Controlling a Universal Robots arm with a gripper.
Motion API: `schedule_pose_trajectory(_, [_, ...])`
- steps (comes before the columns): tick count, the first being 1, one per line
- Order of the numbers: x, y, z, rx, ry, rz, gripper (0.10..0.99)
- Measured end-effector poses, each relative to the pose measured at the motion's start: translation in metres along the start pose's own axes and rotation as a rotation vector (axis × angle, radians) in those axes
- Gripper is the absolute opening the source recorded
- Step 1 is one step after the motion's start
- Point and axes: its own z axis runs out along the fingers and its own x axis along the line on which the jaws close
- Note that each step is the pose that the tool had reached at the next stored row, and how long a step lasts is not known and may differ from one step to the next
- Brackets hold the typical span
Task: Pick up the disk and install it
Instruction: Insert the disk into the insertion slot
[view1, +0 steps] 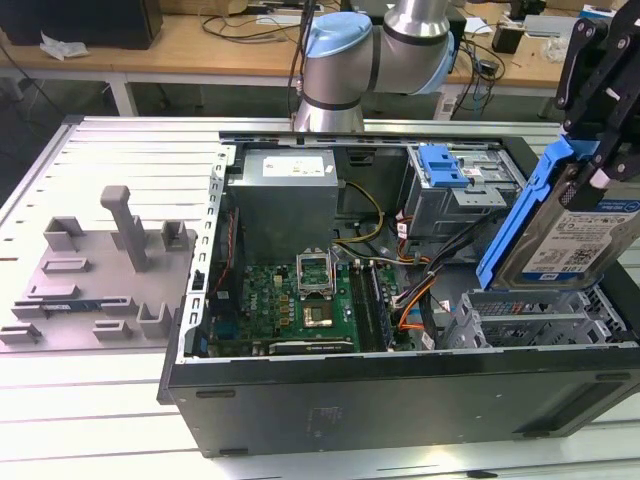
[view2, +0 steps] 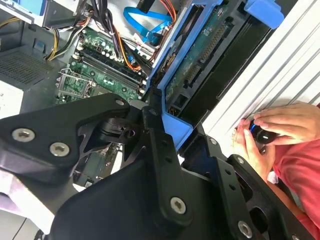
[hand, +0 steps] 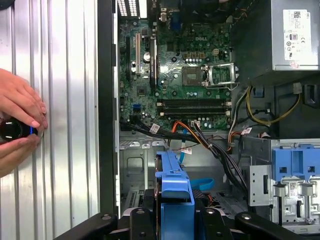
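The disk (view1: 570, 235), a silver hard drive with a white-and-blue label in a bright blue bracket, hangs tilted on edge over the right end of the open computer case. My black gripper (view1: 598, 160) is shut on its upper part. Just below the disk is the empty grey drive bay (view1: 530, 322) at the case's near right corner. In both wrist views the disk's blue bracket (view2: 200, 55) (hand: 175, 192) runs out from between my fingers (view2: 160, 150), over the case interior.
The case holds a green motherboard (view1: 300, 295), a grey power supply (view1: 285, 195), loose cables and a grey drive cage with a blue latch (view1: 445, 165). Grey fixtures (view1: 120, 250) stand on the table at the exterior view's left. A person's hands (hand: 17, 125) hold a small black device beside the case.
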Motion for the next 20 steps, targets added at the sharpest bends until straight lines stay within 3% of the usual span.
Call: schedule_pose_trajectory(20, [0.0059,0.0012,0.0021,0.0,0.0011,-0.043,0.369])
